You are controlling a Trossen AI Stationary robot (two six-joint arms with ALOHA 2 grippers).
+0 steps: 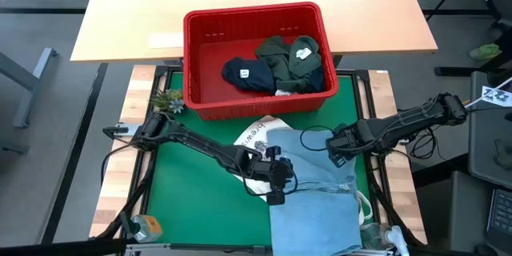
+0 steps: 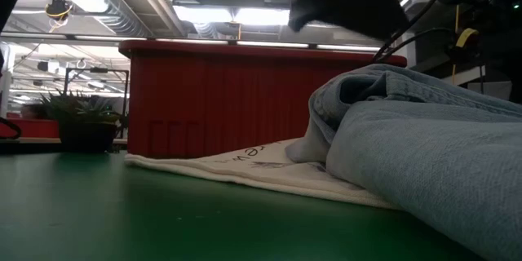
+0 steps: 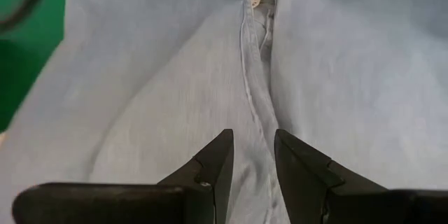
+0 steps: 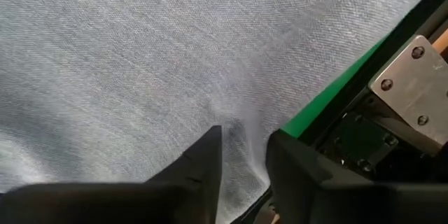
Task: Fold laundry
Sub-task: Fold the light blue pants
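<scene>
Plainly the folding has barely begun. One light blue denim garment [image 1: 320, 196] lies spread on the green worktop [image 1: 200, 208], reaching to its near edge and partly covering a white tote [image 1: 258, 138]; from above it looks roughly smoothed into a rectangle at the near end but still rumpled toward the basket, and the low view shows a raised bunch of cloth there. My guess is that one fold at most is laid. Navy [image 1: 246, 74] and olive [image 1: 290, 62] pieces sit heaped in the red basket [image 1: 200, 56] at the far side — none of them touched, so most of the work is left.

Both arms are over the denim. The left gripper [image 3: 252, 157] hovers above a seam that runs down the middle of the cloth, its fingers [image 3: 218, 164] a narrow gap apart with nothing between them; whether the tips touch the fabric I cannot tell. The right gripper [image 4: 243, 155] hangs over the garment's right edge, just beside the strip of green showing there — its fingers [image 4: 206, 157] also parted by a small gap and, as far as its wrist view shows, clear of the cloth, gripping nothing.

A small potted plant [image 1: 166, 100] stands beside the basket's left corner.
</scene>
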